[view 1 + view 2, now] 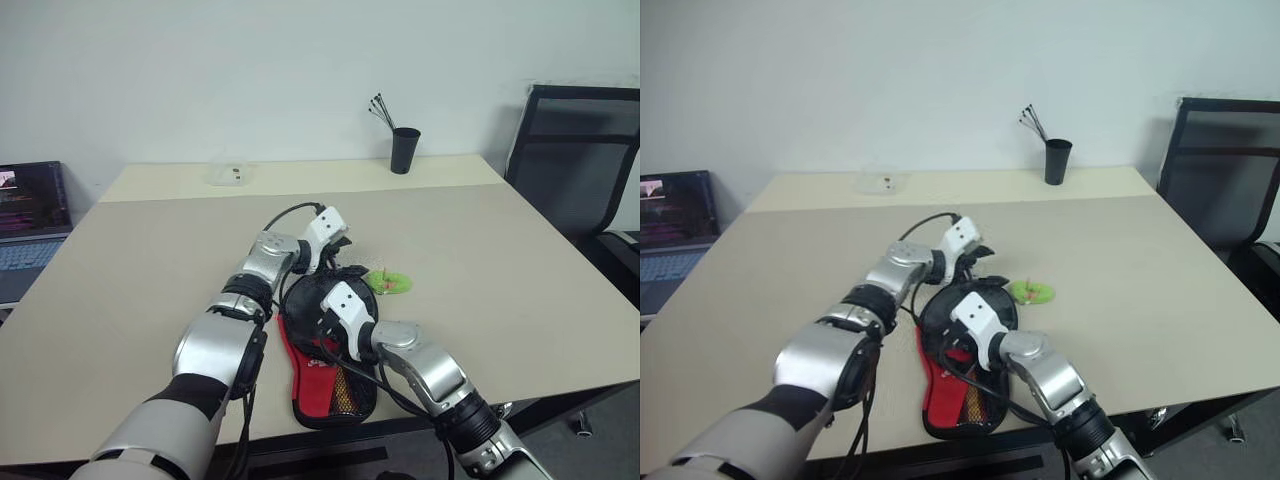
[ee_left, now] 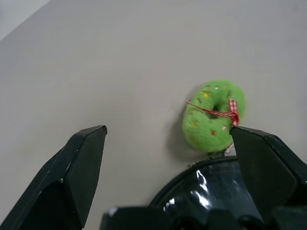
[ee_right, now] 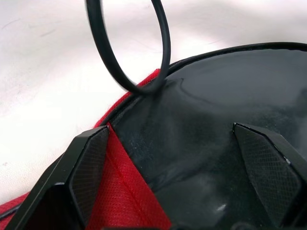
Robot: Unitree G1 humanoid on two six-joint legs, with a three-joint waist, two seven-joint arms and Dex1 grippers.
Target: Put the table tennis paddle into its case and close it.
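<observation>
The case (image 1: 325, 375) lies at the table's near edge. Its red panel and mesh pocket face the front, and its round black head (image 1: 970, 305) points away. The paddle is hidden; I cannot tell it apart from the case's black head. My right gripper (image 3: 170, 128) hovers open just over a smooth black surface (image 3: 211, 110) bordered by red fabric (image 3: 120, 191), with nothing held. My left gripper (image 2: 168, 132) is open and empty just beyond the case's head. It points towards a small green ring toy (image 2: 213, 117).
The green toy (image 1: 388, 282) lies right of the case's head. A black cable loop (image 3: 129, 43) hangs over the case. At the back stand a black cup with sticks (image 1: 404, 150) and a small clear box (image 1: 231, 174). A laptop (image 1: 30, 215) is at the left, and a chair (image 1: 580, 160) at the right.
</observation>
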